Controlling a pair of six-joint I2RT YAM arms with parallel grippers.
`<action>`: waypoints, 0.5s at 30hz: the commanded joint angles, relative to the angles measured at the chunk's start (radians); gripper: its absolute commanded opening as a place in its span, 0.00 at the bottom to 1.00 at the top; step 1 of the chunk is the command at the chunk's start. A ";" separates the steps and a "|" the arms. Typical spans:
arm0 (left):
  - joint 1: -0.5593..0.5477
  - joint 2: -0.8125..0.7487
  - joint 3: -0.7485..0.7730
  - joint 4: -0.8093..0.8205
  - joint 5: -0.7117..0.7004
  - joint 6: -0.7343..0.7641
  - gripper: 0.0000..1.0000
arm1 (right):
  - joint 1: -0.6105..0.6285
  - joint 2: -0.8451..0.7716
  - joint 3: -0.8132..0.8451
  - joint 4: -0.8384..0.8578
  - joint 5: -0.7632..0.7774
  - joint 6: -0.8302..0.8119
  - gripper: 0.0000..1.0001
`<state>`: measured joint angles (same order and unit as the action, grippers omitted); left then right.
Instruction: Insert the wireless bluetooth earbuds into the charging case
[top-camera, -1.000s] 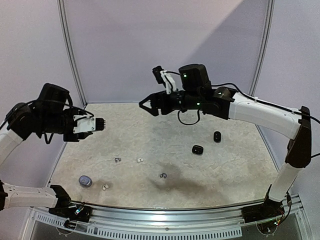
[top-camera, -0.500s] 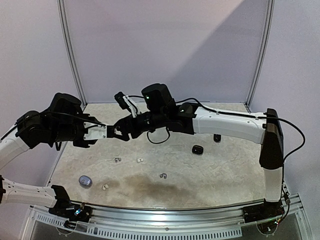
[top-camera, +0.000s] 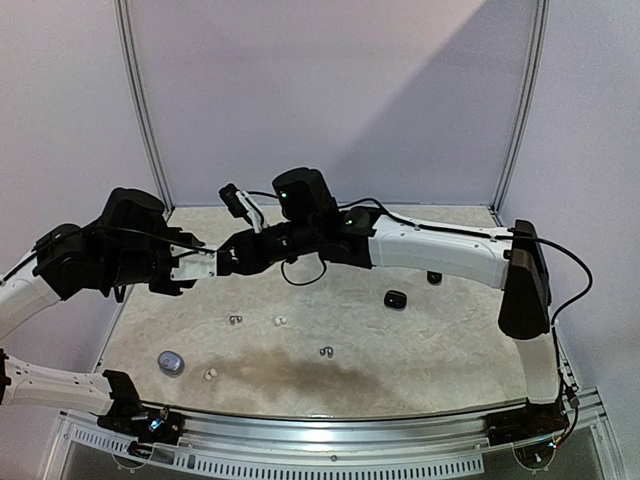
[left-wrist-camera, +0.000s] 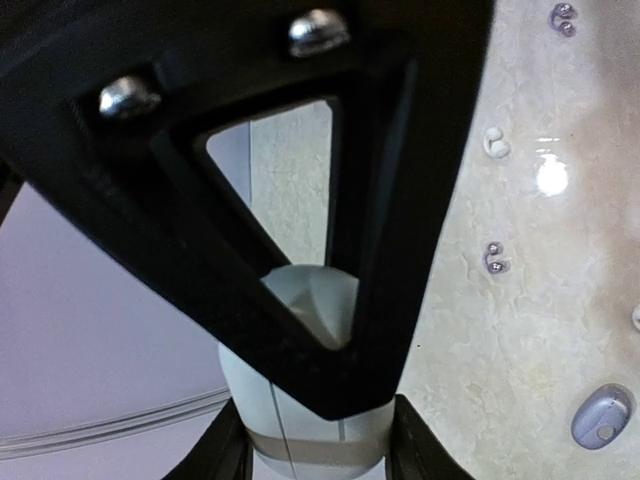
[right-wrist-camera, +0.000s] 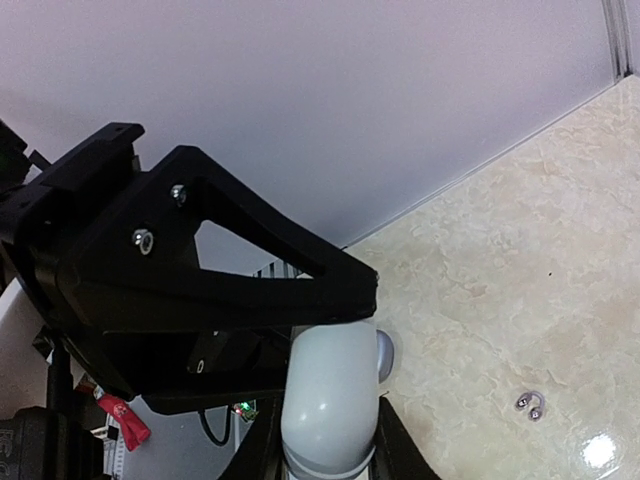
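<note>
Well, around me stand pale lilac walls (top-camera: 330, 90) with slim metal poles (top-camera: 140, 110), and below them lies the beige marbled tabletop (top-camera: 460, 350), with a darker smudged patch (top-camera: 330, 368) near its front. My two arms meet in the air above the table's left half. My left gripper (left-wrist-camera: 315, 450) is narrowed onto a smooth whitish-grey pebble-shaped charging case (right-wrist-camera: 330, 380). My right gripper (right-wrist-camera: 322, 445) hugs the same case from the opposite end, fingers pressed to its sides. Each wrist view is mostly filled by the other hand's black triangular finger (left-wrist-camera: 200, 180), so I cannot tell whether the lid is open. A glossy black case (top-camera: 396, 298) lies in plain sight on the right, and a second black case (top-camera: 433, 277) is half hidden behind my right arm. A lilac-grey round case (top-camera: 171, 361) sits front left. The tiny wireless bluetooth earbuds (top-camera: 236, 320) lie loose on the tabletop left of centre, two silvery and two white, too small to make out further.
</note>
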<state>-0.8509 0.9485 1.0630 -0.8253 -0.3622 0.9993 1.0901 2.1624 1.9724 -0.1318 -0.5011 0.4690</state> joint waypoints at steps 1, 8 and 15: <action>-0.028 -0.010 -0.010 0.029 0.007 -0.015 0.00 | 0.004 0.021 0.026 0.004 -0.013 -0.032 0.00; 0.014 -0.072 -0.039 0.018 0.145 -0.207 0.99 | -0.016 -0.031 -0.051 0.017 0.001 -0.129 0.00; 0.320 -0.232 -0.109 0.038 0.727 -0.673 0.99 | -0.047 -0.197 -0.292 0.178 -0.107 -0.449 0.00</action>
<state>-0.6754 0.8066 1.0187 -0.8169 -0.0212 0.6487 1.0668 2.0850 1.7672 -0.0734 -0.5331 0.2569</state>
